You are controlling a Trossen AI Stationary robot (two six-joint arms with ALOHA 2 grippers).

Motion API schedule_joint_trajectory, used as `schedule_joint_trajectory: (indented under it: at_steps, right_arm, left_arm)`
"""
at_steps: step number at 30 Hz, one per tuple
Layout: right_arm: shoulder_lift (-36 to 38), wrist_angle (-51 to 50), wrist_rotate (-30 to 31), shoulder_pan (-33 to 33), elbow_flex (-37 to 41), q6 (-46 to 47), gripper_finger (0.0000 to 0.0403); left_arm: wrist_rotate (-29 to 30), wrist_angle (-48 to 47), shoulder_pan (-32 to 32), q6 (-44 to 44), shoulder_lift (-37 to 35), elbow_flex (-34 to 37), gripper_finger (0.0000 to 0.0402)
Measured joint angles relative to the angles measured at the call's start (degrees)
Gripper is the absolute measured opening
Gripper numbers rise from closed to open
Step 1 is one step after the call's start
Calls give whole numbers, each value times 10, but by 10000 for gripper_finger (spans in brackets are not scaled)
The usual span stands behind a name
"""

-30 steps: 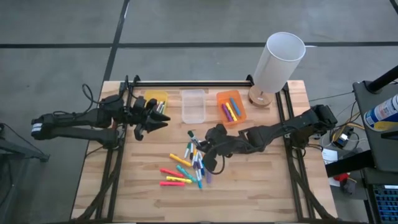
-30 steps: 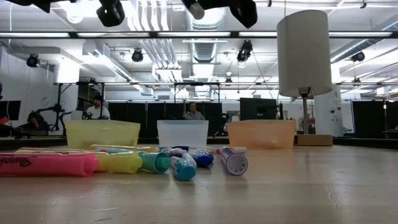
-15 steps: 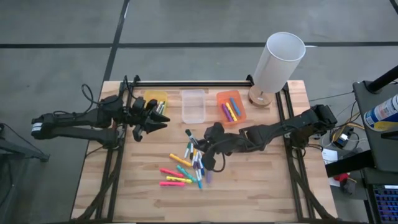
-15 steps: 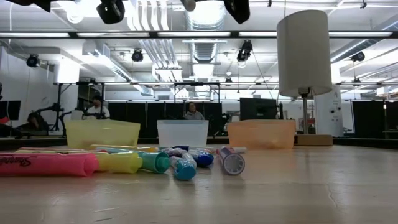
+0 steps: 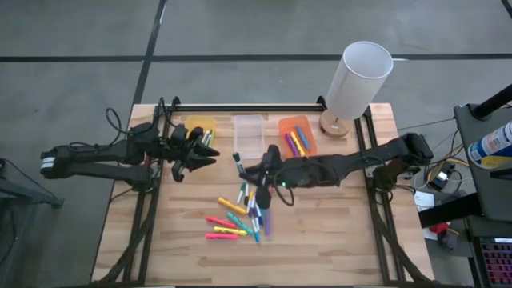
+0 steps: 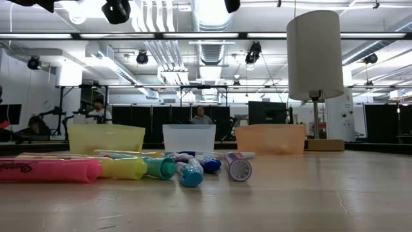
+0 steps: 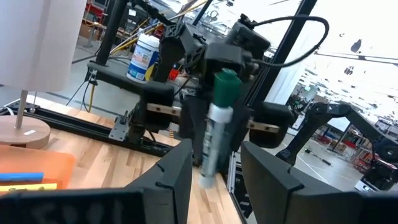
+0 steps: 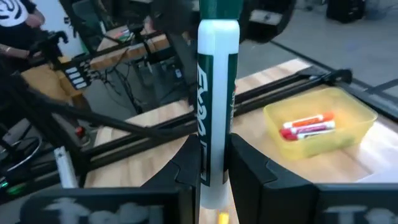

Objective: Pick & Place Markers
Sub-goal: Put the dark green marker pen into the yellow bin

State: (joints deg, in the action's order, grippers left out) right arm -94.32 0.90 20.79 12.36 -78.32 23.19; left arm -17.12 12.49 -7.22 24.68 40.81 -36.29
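Left gripper [image 5: 205,151] first: it hovers just in front of the yellow bin [image 5: 200,128] at the table's left rear, fingers spread apart with nothing between them. From its wrist camera the two dark fingers [image 7: 175,180] stand well apart, framing the other arm across the table.

Inside that yellow bin [image 8: 323,121] lie two red-and-white pens, seen from the right wrist view. Next along the back row is the clear bin [image 5: 249,136], then the orange bin [image 5: 298,138] with purple, yellow and blue pens in it.

Centre stage now: the right gripper [image 5: 246,164] is up off the wood, just in front of the clear bin, clamped on a green-capped white marker [image 5: 239,164]. The right wrist view shows that marker [image 8: 214,106] standing upright between the fingers, green cap up.

Below it, the rest of the markers [image 5: 236,212] lie scattered on the table [image 5: 336,232]: pink, yellow, orange, teal, blue and purple, mostly bunched together. At table height they [image 6: 129,167] line up in the foreground, pink highlighter at the far left.

Far right at the rear, a white lamp [image 5: 358,80] stands on its round wooden base.
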Motion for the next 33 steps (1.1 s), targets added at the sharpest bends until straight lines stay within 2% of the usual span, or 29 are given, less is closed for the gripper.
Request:
schedule_joint_trajectory:
  at_steps: [8,14,26,33]
  right_arm:
    - [0,32,-48,-34,0,-7,48]
    - [1,45,-74,-56,0,-5,48]
    - [1,46,-79,-64,0,-7,48]
    - [1,46,-77,-65,0,-7,49]
  left_arm:
    - [1,2,0,9,7,0,130]
    - [28,32,0,8,27,0,130]
    - [40,138,0,6,116,-13,130]
    - [46,142,1,6,158,-35,130]
